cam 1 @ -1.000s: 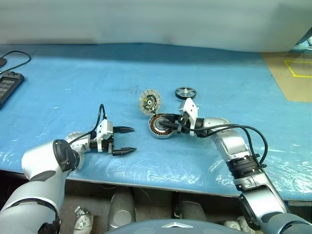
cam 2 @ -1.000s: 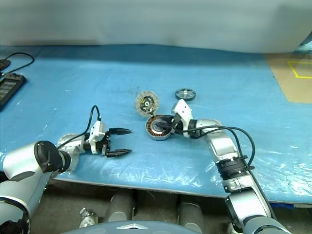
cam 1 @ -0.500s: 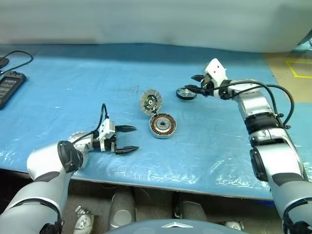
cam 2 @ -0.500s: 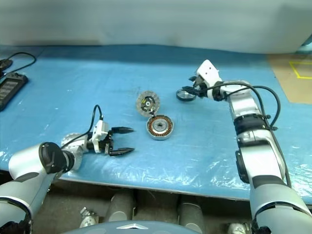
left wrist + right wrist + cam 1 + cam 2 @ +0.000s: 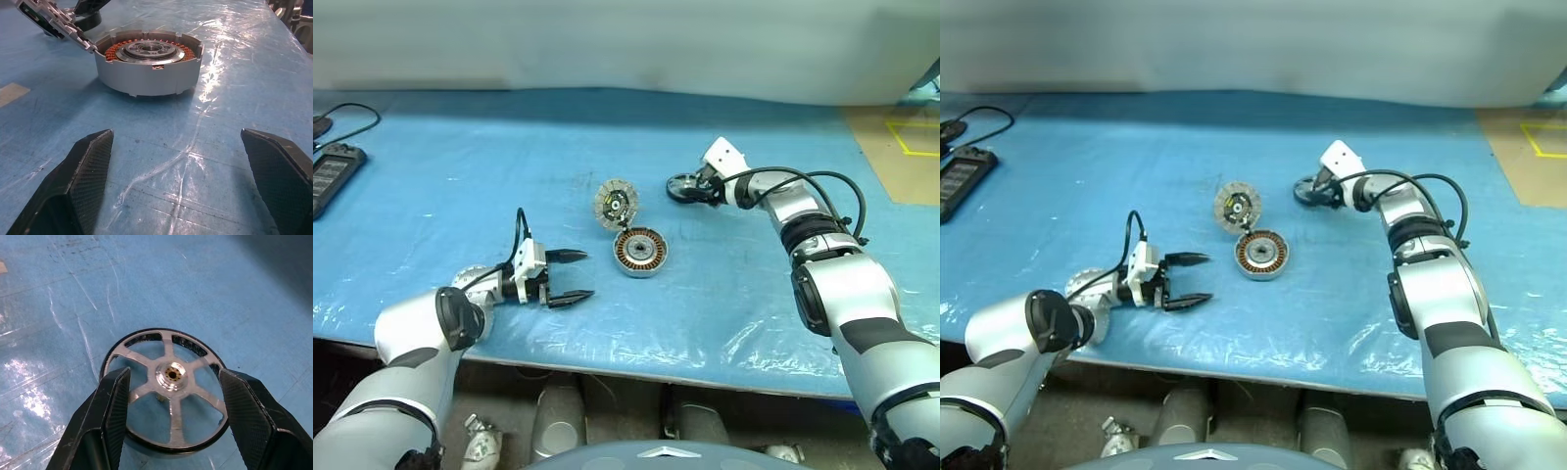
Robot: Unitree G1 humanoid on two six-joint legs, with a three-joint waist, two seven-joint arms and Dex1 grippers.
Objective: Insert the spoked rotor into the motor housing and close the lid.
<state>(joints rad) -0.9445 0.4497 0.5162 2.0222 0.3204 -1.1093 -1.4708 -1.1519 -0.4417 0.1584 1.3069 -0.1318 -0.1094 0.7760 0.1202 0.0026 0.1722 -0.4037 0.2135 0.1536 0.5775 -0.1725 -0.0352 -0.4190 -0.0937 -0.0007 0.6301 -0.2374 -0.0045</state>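
Rotor: spoked rotor (image 5: 168, 387), black rim, silver spokes + hub, flat on blue sheet, well apart from housing.
Housing: motor housing (image 5: 640, 252), grey cup, copper windings exposed, upright, mid-table.
Lid: lid (image 5: 615, 204), ribbed disc, dark centre, open, tilted up at housing's far edge.

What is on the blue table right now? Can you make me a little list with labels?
table: blue table under clear plastic sheet
spoked rotor: spoked rotor lying flat, black rim, silver spokes
right gripper: right gripper at the rotor, open, one of its fingers on each side of the rim, not closed on it
motor housing: motor housing open, copper windings showing, nothing inside yet
lid: lid tipped up at the housing's far edge
left gripper: left gripper open, holding nothing, pointing at the housing
extra: dark device with cable at the table's left edge
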